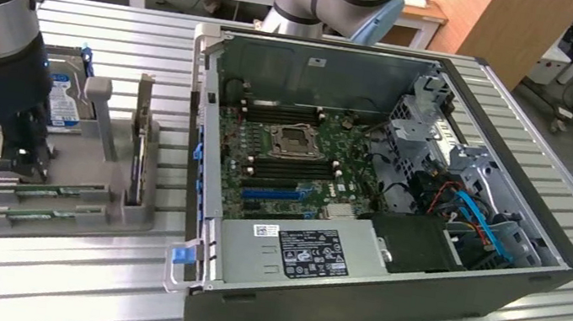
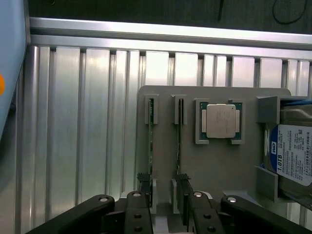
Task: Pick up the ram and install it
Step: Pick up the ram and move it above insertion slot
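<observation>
Wrist view: the gripper (image 2: 163, 192) is hovering over one end of the grey holder tray (image 2: 219, 165), jaws standing part open and clasping nothing. The ram (image 2: 150, 136) is sitting on edge in its tray slot, with a second stick (image 2: 179, 141) just beside it. One fingertip is lining up near each stick, so I cannot tell which is the target.

Exterior view: the arm is working at 9 o'clock from the open computer case (image 1: 356, 307), well apart from the motherboard (image 1: 299, 158).

Progress, judged: the approach is looking about complete, but no grasp has been made. The lift, the carry and the seating are all remaining. The memory slots at 12 and 6 o'clock of the CPU socket (image 1: 295, 141) are looking unfilled.
</observation>
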Tool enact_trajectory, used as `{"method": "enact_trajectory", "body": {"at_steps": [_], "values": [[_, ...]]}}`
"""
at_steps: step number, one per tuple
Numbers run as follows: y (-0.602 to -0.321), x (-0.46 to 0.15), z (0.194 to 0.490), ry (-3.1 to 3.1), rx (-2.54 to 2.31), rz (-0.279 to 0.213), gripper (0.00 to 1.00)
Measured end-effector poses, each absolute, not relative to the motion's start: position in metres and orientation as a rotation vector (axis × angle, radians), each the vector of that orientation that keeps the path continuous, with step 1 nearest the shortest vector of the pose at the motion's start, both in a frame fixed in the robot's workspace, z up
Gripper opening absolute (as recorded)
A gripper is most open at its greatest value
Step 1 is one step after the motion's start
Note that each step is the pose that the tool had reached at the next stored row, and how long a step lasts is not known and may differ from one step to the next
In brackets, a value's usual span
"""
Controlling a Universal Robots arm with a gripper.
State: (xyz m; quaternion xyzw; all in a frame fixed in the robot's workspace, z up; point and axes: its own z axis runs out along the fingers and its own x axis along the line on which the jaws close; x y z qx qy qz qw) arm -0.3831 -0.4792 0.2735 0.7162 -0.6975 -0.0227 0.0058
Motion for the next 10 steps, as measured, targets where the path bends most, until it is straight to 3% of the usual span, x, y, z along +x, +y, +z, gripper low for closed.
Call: {"method": "enact_trajectory", "body": {"at_steps": [10], "values": [[-0.479,-0.383,0.262,-2.183,2.242,-0.071,0.35]]}}
